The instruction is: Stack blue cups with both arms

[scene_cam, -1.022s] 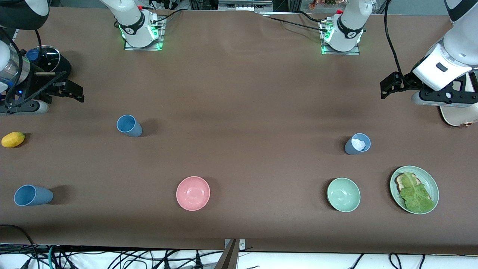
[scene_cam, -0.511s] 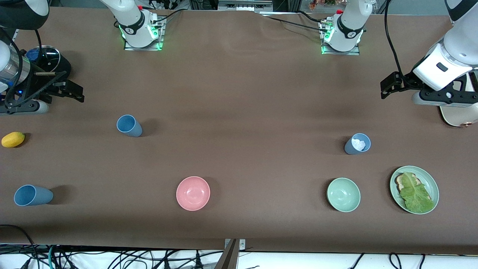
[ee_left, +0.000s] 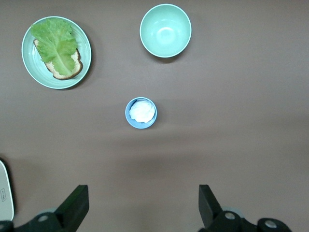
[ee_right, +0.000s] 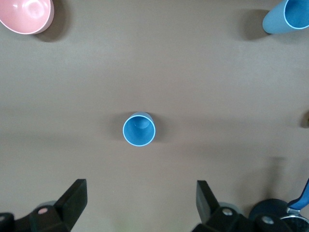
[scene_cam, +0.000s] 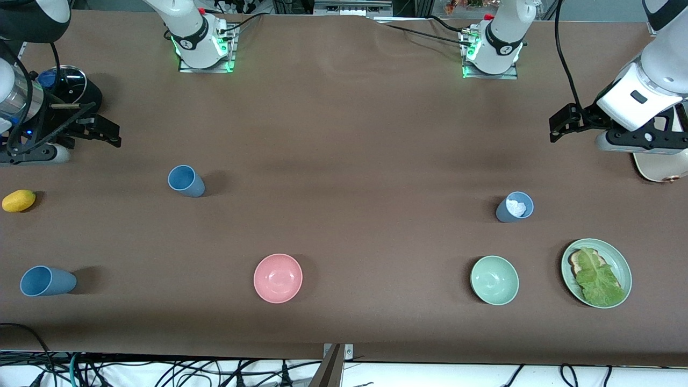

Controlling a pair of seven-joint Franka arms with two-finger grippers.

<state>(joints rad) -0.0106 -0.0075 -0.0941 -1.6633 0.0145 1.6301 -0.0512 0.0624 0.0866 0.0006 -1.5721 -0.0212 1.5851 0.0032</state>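
My left gripper (scene_cam: 560,124) has drifted a touch toward my left arm's end of the table since a second ago. My right gripper (scene_cam: 102,132) has not budged, and nothing on the table has shifted.

Both hands are released. In the left wrist view my left fingers (ee_left: 72,208) stand wide apart with only bare brown table (ee_left: 241,145) between them. The right wrist view shows the same of my right fingers (ee_right: 72,200). Neither hand holds anything.

My left gripper hangs over the table at my left arm's end, beside a white object (scene_cam: 658,167) at the edge. The duller grey-blue cup (scene_cam: 515,207) stands mouth up on the table, with something white inside it. Nearer the front camera than that cup are the pale green bowl (scene_cam: 494,280) and, farther toward my left arm's end, a green plate (scene_cam: 623,263). The plate carries a slice of bread under a lettuce leaf (scene_cam: 597,279).

My right gripper hangs over my right arm's end of the table, next to a black device (scene_cam: 70,88). The brighter blue cup (scene_cam: 185,181) stands mouth up and empty. A second blue cup (scene_cam: 47,281) sits well apart from it, nearer the front camera and close to the table's end. A yellow fruit (scene_cam: 19,200) lies between that cup and my right gripper. The pink bowl (scene_cam: 278,278) rests toward the middle of the table, level with the green one. No cup is stacked in another yet.
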